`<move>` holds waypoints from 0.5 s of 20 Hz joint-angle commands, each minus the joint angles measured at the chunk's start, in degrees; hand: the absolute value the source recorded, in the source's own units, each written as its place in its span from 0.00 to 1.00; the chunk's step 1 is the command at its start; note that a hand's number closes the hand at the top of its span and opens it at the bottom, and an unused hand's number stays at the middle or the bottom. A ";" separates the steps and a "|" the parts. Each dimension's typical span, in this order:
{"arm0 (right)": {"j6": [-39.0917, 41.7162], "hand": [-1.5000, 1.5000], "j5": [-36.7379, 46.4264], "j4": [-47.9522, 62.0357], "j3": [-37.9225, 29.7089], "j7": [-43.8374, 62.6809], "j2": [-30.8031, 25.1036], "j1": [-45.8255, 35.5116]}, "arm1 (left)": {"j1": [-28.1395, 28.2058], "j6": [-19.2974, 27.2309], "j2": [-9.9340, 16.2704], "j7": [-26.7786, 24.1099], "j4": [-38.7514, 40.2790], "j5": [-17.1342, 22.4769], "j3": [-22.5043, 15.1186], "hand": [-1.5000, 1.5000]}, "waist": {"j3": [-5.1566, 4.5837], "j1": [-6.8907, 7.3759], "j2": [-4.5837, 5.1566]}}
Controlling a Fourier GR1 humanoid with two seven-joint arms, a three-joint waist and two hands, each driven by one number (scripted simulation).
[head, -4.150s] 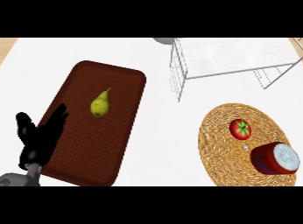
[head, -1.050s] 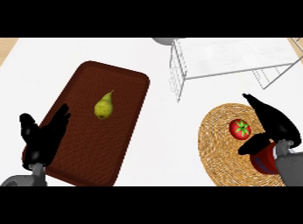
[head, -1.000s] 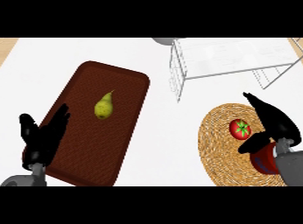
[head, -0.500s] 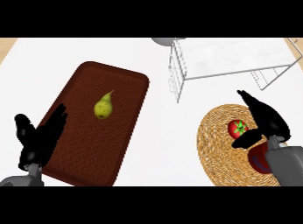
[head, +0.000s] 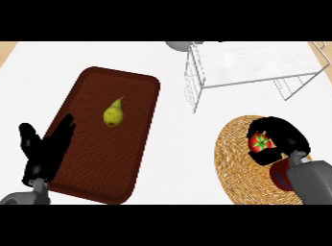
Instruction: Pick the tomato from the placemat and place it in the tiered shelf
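My right hand point(head: 280, 137) curls round the tomato point(head: 260, 142), which sits on the woven placemat point(head: 234, 163), so the lift and the carry to the tiered shelf point(head: 250, 65) remain, while my left hand point(head: 41, 151) rests open.

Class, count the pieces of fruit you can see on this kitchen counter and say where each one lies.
2. A yellow-green pear lies on the dark brown rectangular tray at left. A red tomato sits on the round woven wicker placemat at right, inside the right hand's curled fingers.
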 commanded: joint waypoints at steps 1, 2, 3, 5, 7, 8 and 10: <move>-3.74 1.00 0.09 3.87 0.79 -3.65 4.26 1.01 | 0.53 -0.43 0.73 3.05 -1.41 0.12 0.03 0.50 | 1.25 0.31 1.06; -1.32 1.00 0.01 -0.60 1.69 1.09 5.80 0.09 | 0.02 -1.29 -0.66 -2.02 4.59 0.32 1.03 0.50 | 1.16 -0.22 1.05; -2.72 1.00 -0.37 -0.89 0.95 -3.75 3.63 2.26 | -0.80 0.04 -1.00 0.95 2.90 -0.75 -0.21 0.50 | 1.20 -0.36 1.02; -4.43 1.00 -0.82 -3.47 0.74 -4.34 4.94 2.88 | -2.29 -0.88 0.77 3.20 1.44 0.16 0.93 0.50 | 1.21 -0.44 0.98; -3.74 1.00 -0.06 -9.93 0.86 -3.60 3.40 4.36 | 1.23 -0.79 -0.40 -0.67 2.03 -0.26 1.35 0.50 | 1.18 -0.39 0.89; -1.47 1.00 -0.20 -12.39 2.85 -2.59 4.54 4.41 | 2.06 0.23 -2.43 0.42 -0.85 -1.68 -1.57 0.50 | 1.19 -0.31 0.83; 0.96 1.00 0.34 -14.73 6.08 0.60 7.81 2.74 | -0.21 -2.34 -0.08 -0.65 3.00 0.18 1.56 0.50 | 1.16 -0.27 0.93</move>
